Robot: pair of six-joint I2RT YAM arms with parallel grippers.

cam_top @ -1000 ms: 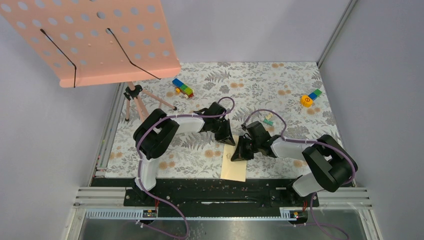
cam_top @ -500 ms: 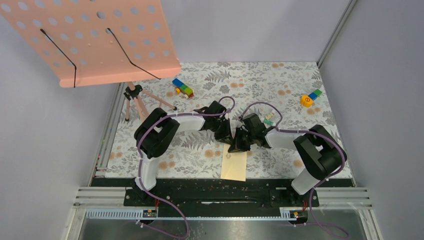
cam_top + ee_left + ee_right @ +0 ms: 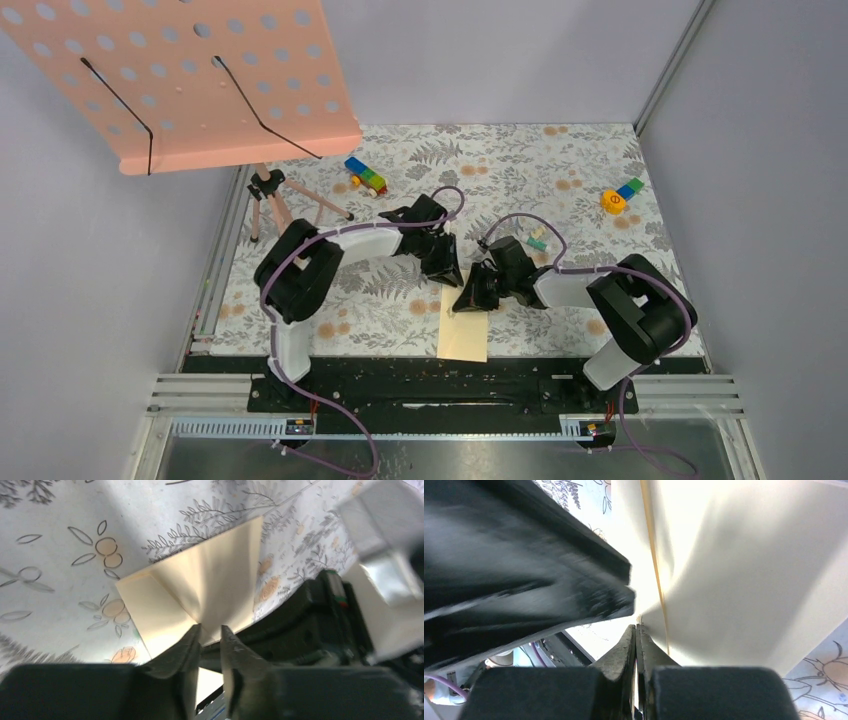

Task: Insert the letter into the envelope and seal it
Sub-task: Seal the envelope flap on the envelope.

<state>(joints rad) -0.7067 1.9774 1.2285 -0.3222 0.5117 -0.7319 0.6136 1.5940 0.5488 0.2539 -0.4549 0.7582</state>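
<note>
Pale cream paper envelope (image 3: 463,335) sits just past the black base rail (image 3: 400,385). Right gripper (image 3: 634,626) is shut, pressing on its flap. Farther out, left gripper (image 3: 210,629) just cracked open, empty. Looks like sealing, letter's already inside.

Cream envelope (image 3: 463,335) (oblong, creased), far end raised.

A robot lab cell: grey walls (image 3: 500,60), aluminium rails (image 3: 200,392), floral-covered table (image 3: 560,160).

Left tool (image 3: 448,272), right tool (image 3: 468,297) crowd envelope (image 3: 463,340) (almost touching).
</note>
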